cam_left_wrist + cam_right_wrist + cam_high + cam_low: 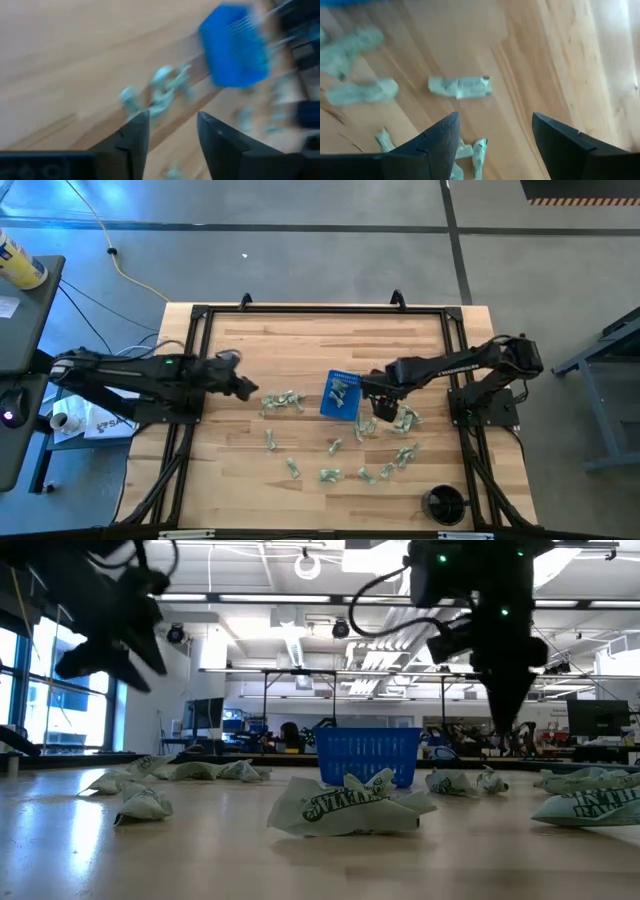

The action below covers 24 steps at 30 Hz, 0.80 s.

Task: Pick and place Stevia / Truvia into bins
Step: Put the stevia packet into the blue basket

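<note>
Pale green and white sachets lie scattered flat on the wooden table: a cluster left of the blue bin, others right of it and along the near side. A few sachets sit inside the bin. My left gripper hovers left of the left cluster, open and empty. My right gripper hangs just right of the bin, pointing down, open and empty, above a sachet on the table. In the low view the bin stands behind a crumpled sachet.
A round black cup stands near the table's near right corner. A black frame borders the table's far edge and sides. Bare wood stretches across the far third of the table.
</note>
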Motion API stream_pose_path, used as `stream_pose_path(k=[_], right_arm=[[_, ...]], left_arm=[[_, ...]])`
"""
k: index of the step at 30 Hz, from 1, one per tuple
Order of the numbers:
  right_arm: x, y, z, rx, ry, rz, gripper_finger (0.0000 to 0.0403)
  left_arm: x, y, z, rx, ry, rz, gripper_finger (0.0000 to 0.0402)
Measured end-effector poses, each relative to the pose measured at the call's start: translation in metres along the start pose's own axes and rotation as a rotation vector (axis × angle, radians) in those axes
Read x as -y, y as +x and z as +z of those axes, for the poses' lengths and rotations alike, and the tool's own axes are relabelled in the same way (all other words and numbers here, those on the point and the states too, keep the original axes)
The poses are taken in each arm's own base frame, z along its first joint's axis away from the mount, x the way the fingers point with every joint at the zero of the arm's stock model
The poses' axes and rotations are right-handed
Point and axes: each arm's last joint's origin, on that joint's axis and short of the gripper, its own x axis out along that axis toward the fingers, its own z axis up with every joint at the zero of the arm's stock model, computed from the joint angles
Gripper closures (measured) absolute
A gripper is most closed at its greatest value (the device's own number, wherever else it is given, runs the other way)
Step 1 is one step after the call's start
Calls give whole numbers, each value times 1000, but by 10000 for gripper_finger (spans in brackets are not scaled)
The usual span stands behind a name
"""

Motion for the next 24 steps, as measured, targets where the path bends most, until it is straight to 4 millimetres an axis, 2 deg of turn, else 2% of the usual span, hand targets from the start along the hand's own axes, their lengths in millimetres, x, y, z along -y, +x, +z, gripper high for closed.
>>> stream_pose_path(k=[5,9,17,24], right_arm=[[-9,9,-16,-18,-40,-7,164],[-13,9,-30,21,-17,6,163],[-5,3,-49,86,68,10,166],[3,-5,-52,153,95,0,166]], left_arm=[[8,33,-7,-200,-40,124,160],[15,51,-11,-332,-73,171,148],[23,74,-8,-269,8,290,142],[20,91,-13,-324,57,338,142]])
